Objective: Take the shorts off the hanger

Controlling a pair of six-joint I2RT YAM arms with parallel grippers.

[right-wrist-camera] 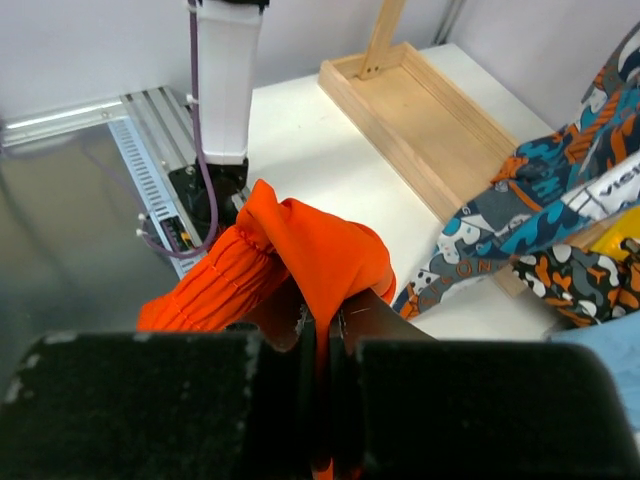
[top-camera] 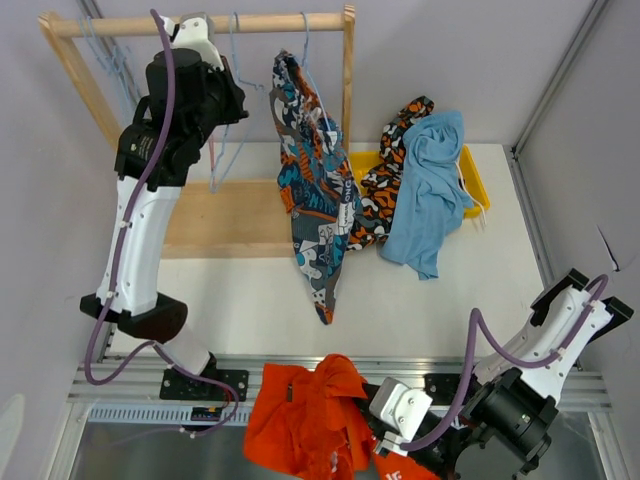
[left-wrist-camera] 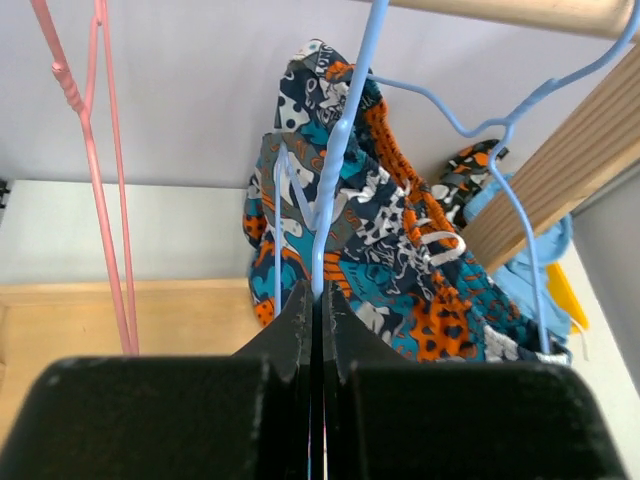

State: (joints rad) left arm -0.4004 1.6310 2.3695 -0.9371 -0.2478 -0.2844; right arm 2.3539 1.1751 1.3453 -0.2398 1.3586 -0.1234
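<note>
The blue-orange-white print shorts (top-camera: 318,190) hang from a light blue hanger on the wooden rod (top-camera: 260,22) and trail down onto the table. They also show in the left wrist view (left-wrist-camera: 390,250). My left gripper (top-camera: 236,98) is up at the rod, shut on the wire of a light blue hanger (left-wrist-camera: 335,170) beside those shorts. My right gripper (right-wrist-camera: 320,322) is shut on the plain orange shorts (right-wrist-camera: 300,250), which it holds bunched at the table's near edge (top-camera: 310,412). The camouflage shorts (top-camera: 385,190) and light blue shorts (top-camera: 432,190) lie over a yellow bin (top-camera: 478,180). The dark navy shorts are out of view.
A pink hanger (left-wrist-camera: 100,170) hangs left of my left gripper. The rack's wooden base (top-camera: 220,220) lies under the rod, with uprights at both ends. The left arm's base (right-wrist-camera: 225,90) stands near the orange shorts. Metal frame rails run along the near edge.
</note>
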